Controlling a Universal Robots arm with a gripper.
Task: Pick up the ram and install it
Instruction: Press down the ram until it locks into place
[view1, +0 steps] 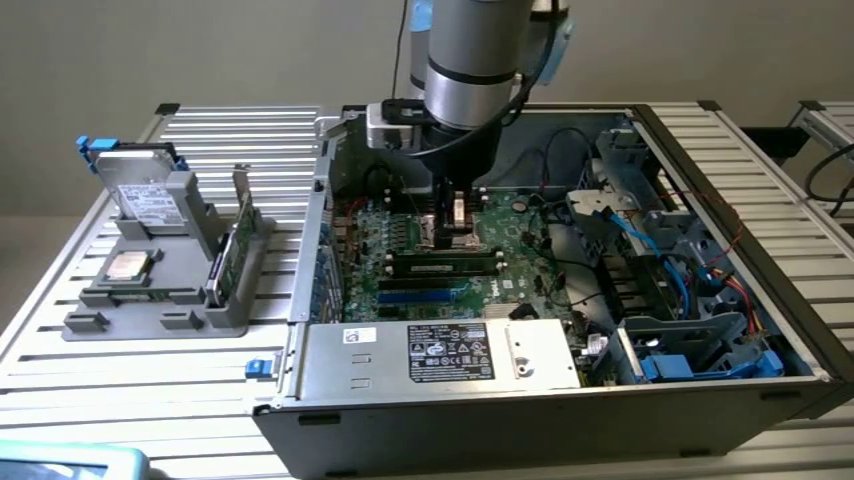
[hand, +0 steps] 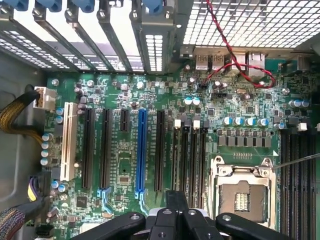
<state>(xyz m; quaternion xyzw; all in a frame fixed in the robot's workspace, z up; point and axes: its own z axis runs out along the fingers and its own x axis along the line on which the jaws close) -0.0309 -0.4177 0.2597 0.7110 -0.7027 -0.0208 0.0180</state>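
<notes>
Gripper (view1: 454, 222), shut with nothing visible between its fingers, hangs low over the motherboard (view1: 521, 215) just beside the ram (view1: 447, 266), which apparently stands in a slot; judged light, stiff and brittle, best gripped mid-length by its flat faces.

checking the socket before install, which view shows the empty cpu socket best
The wrist view: the CPU socket lies open from straight above, frame and contacts plain. In the exterior view the socket sits partly hidden behind the gripper.

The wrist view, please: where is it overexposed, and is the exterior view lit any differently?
In the wrist view, the perforated chassis grille and slot covers blow out white; the motherboard reads clearly. In the exterior view, light is even; the case interior lies shaded.
</notes>
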